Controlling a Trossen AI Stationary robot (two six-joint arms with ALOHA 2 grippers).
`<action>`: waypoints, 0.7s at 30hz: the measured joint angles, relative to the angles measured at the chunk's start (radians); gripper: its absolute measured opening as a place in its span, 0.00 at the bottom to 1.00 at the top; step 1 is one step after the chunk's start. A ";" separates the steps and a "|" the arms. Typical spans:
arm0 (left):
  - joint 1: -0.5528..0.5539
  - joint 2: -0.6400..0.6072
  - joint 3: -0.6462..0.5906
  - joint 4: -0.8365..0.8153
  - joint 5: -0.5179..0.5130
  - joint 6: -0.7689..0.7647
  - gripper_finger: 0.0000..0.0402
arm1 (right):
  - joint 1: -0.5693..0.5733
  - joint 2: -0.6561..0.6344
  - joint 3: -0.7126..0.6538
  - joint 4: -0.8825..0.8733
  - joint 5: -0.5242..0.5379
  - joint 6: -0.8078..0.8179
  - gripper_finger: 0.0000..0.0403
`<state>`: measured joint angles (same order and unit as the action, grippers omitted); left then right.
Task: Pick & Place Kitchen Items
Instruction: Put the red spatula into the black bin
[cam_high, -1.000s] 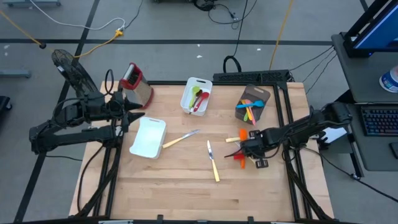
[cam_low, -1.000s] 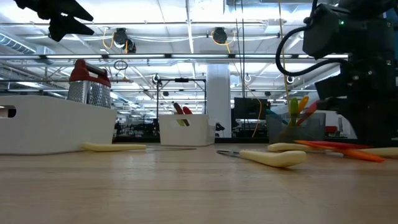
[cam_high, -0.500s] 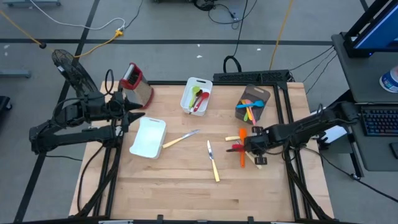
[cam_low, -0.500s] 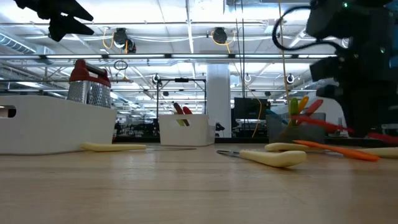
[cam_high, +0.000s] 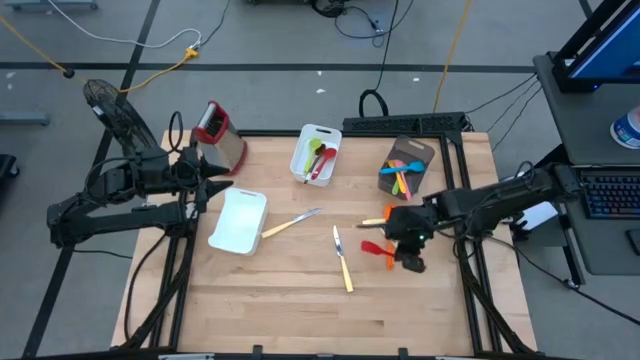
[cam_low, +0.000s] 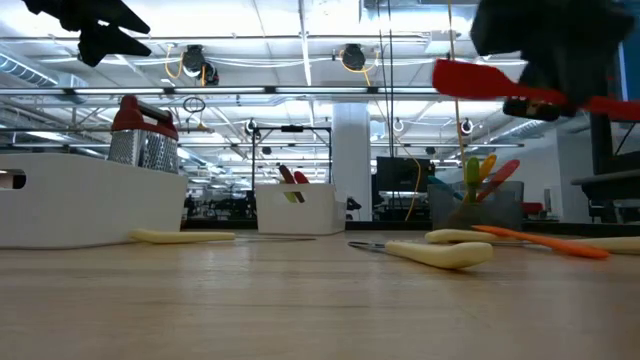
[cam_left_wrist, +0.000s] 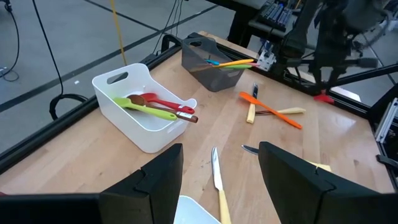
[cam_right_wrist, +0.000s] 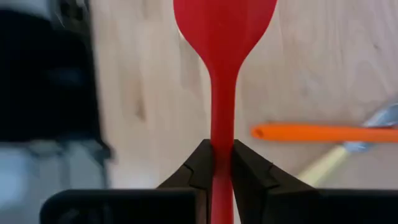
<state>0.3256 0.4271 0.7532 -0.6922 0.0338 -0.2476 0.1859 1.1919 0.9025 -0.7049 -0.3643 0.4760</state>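
The right gripper is above the right half of the light wooden table, with its two dark fingers clamped on the neck of a red silicone spatula. The spatula's broad blade extends forward past the fingertips. In the low view the red spatula is held roughly level and well clear of the table surface. In the high view the blade projects from the gripper toward the table's centre.

On the table just beside the gripper lies a long orange utensil, crossed over a cream-handled metal utensil. A cream-handled metal knife lies near the table centre. A second cream-handled piece of cutlery lies beside an empty white rectangular tray.

Behind the right gripper, a dark grey bin holds orange, blue, yellow and pink utensils. A second white rectangular tray at the back centre holds a green spoon, a red utensil and a brown wooden spoon.

The left gripper hovers over the table's left side near the empty tray, fingers spread wide and holding nothing. A metal box grater with a red top stands at the back left.
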 joint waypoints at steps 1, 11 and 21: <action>0.000 0.000 0.000 0.000 0.000 0.003 0.54 | -0.009 0.000 0.006 0.026 -0.013 0.046 0.07; 0.000 0.000 0.000 0.000 -0.001 0.007 0.54 | -0.185 -0.047 0.019 0.445 -0.163 0.607 0.07; 0.000 0.000 0.000 0.000 -0.001 0.009 0.54 | -0.404 -0.137 0.019 0.682 -0.098 1.101 0.07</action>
<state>0.3258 0.4271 0.7532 -0.6922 0.0326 -0.2390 -0.2183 1.0550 0.9215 -0.0227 -0.4623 1.5771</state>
